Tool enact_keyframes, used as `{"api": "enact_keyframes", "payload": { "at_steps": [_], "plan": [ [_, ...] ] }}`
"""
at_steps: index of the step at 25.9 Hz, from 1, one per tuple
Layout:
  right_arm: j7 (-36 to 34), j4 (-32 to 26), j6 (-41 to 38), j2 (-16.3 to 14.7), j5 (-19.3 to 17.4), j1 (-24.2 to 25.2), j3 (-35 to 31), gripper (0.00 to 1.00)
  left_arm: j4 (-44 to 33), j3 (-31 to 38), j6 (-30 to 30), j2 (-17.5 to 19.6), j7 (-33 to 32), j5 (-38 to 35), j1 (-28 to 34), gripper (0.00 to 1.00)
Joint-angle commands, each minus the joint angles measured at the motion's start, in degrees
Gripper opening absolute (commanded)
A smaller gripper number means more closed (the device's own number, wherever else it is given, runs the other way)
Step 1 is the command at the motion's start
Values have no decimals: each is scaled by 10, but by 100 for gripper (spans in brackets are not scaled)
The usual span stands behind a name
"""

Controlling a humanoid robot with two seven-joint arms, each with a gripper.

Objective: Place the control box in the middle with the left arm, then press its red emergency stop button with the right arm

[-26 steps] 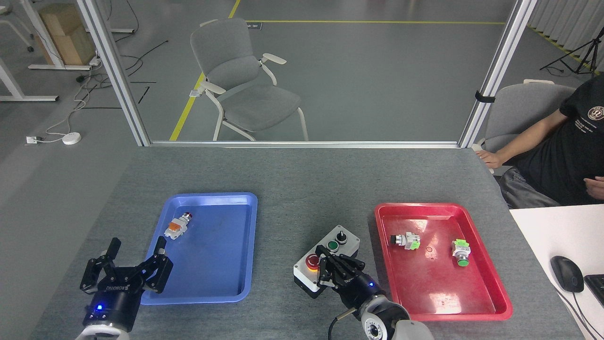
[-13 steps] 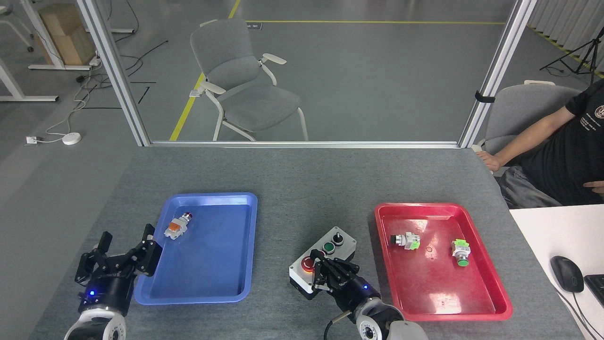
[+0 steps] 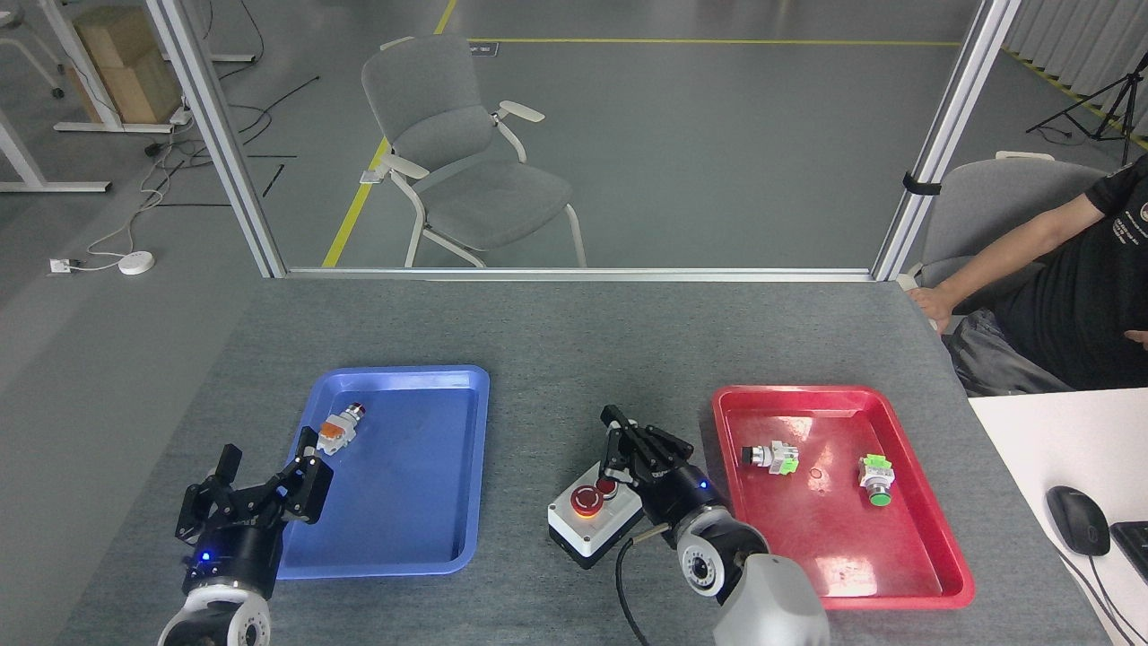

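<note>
Where right gripper (image 3: 619, 440) hovers, control box (image 3: 592, 523) sits partly beneath.

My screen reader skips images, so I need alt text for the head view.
A light-grey control box with a big red emergency stop button sits on grey felt table between a blue tray and red tray. The right gripper covers the box's far end; the left gripper is open beside the blue tray.

The right gripper (image 3: 628, 440), at lower centre, covers the far half of the control box (image 3: 592, 525); only the big red button (image 3: 587, 499) and part of a smaller red one show. Its claws look bunched, perhaps closed. The person (image 3: 1067, 296) is cut off by the right edge, as is the keyboard.
</note>
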Motion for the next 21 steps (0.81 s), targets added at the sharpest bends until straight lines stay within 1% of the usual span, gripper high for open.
{"api": "enact_keyframes", "payload": {
  "at_steps": [1, 2, 3, 4, 5, 7, 9, 11, 13, 17, 21],
  "plan": [
    [-10, -7, 19, -6, -30, -36, -28, 19, 0, -1, 0, -4, -3, -2, 0, 99],
    [-11, -7, 19, -11, -40, -37, -37, 32, 0, -1, 0, -3, -3, -2, 0, 99],
    [-12, -7, 18, -20, -49, -36, -51, 51, 0, -1, 0, -3, -3, -2, 0, 99],
    [-12, -7, 18, -30, -58, -36, -66, 87, 0, -1, 0, -2, -3, -2, 0, 99],
    [-12, -7, 14, -37, -65, -35, -80, 99, 0, -1, 0, 0, -3, -2, 0, 99],
    [-11, -7, -2, -51, -78, -28, -101, 100, 1, -1, 0, 2, -3, -2, 1, 99],
    [-8, -7, -31, -71, -88, -17, -114, 100, 5, 0, 1, 2, -3, -2, 1, 99],
    [-9, -7, -53, -95, -88, 2, -116, 100, 9, 2, 1, 3, -3, -2, 3, 99],
    [-12, -7, -53, -107, -88, 18, -117, 100, 13, 1, 1, 2, -3, -2, 4, 99],
    [-12, -8, -49, -109, -85, 44, -149, 100, 17, 0, 1, -5, -1, -2, 5, 99],
    [-14, -29, -29, -108, -77, 80, -151, 100, 32, -12, -2, -6, 3, -2, 6, 99]
  ]
}}
